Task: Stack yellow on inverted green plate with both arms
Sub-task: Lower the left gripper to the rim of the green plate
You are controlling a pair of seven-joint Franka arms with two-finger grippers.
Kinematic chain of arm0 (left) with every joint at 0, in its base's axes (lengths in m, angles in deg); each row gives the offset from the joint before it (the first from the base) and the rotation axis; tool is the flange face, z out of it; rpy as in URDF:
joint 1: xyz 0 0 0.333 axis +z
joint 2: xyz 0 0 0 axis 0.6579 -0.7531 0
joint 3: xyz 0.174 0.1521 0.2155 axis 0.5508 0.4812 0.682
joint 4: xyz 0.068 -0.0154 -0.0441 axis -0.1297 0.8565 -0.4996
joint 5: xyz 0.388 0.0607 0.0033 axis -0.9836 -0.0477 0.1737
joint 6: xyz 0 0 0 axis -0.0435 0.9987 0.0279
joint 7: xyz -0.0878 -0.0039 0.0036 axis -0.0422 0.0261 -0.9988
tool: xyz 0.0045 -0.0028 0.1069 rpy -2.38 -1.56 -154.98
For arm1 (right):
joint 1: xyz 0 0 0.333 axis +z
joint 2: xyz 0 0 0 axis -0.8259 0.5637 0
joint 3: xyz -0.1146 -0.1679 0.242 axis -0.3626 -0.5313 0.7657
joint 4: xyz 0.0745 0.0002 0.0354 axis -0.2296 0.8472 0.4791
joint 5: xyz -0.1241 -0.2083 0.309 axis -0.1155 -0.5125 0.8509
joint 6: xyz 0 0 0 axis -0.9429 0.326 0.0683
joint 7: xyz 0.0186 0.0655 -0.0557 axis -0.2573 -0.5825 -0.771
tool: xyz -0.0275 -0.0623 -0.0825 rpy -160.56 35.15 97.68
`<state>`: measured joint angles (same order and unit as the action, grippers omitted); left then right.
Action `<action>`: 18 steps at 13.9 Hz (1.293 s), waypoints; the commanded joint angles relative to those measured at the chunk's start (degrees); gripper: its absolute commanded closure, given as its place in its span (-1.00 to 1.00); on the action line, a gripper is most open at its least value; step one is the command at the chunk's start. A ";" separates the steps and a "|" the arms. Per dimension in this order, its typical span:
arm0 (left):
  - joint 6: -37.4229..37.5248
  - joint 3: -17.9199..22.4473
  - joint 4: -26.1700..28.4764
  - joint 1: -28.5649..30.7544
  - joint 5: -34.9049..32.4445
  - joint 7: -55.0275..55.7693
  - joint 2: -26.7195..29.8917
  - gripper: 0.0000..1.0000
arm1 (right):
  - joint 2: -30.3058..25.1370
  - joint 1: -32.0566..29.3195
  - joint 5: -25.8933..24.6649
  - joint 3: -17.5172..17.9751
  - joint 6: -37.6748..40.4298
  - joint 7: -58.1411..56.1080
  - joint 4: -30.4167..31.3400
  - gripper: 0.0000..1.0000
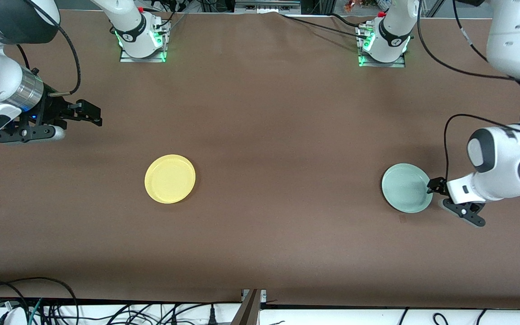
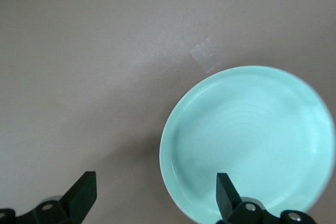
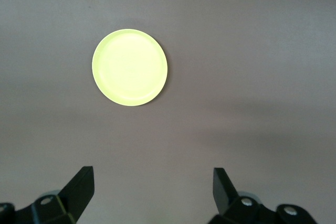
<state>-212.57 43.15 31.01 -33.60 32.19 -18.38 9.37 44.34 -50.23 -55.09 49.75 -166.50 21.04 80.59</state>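
The pale green plate (image 1: 407, 188) lay right way up on the brown tabletop (image 1: 269, 135), toward the left arm's end and well in from every edge, its hollow facing upward, so it had not yet been inverted. The yellow plate (image 1: 170, 178) also lay hollow side up, toward the right arm's end and well apart from the green one, at about the same distance from the front camera.

The left gripper (image 1: 432, 187) sat low at the green plate's rim, fingers spread wide, one fingertip (image 2: 227, 192) over the rim and the other (image 2: 84, 192) over bare tabletop; nothing was clamped. The right gripper (image 1: 93, 115) hung above the tabletop near the right arm's end edge, well short of the yellow plate, its fingers (image 3: 81, 187) also wide apart and empty.

Both plates looked light, stiff and smooth, probably plastic, and likely to slide or slip rather than break. The raised rim seemed the only real purchase: one finger inside the wall and one outside. Flipping the green plate would probably call for a firm pinch there, since a thin, glossy edge could pivot or squirt out.
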 commanded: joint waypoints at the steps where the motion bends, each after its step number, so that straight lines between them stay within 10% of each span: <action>1: -2.30 -0.51 -1.78 0.37 -1.22 -2.83 -3.49 -1.00 | -0.44 -0.27 1.01 -0.11 0.54 -1.02 0.06 -1.00; 3: -2.92 -0.51 -1.61 0.46 -1.22 -2.83 -4.81 -0.90 | -0.53 -0.27 1.10 -0.11 0.54 -1.02 0.15 -1.00; 5: -2.93 -0.51 -1.87 0.37 -1.22 -2.92 -4.99 0.31 | -0.53 -0.27 1.10 -0.20 0.54 -1.02 0.15 -1.00; 7: -2.92 -0.51 -1.69 0.37 -1.22 -4.31 -5.08 1.00 | -0.44 -0.27 1.10 -0.20 0.54 -1.02 0.15 -1.00; 18: -1.61 -0.68 -2.40 -1.91 -1.31 -5.73 -0.08 1.00 | -0.61 -0.27 1.10 -0.20 1.25 -1.81 0.24 -1.00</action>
<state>-215.16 42.37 28.73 -34.22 32.18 -24.06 6.74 44.34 -50.23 -55.08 49.64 -166.00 20.44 80.60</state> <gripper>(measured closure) 0.965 0.000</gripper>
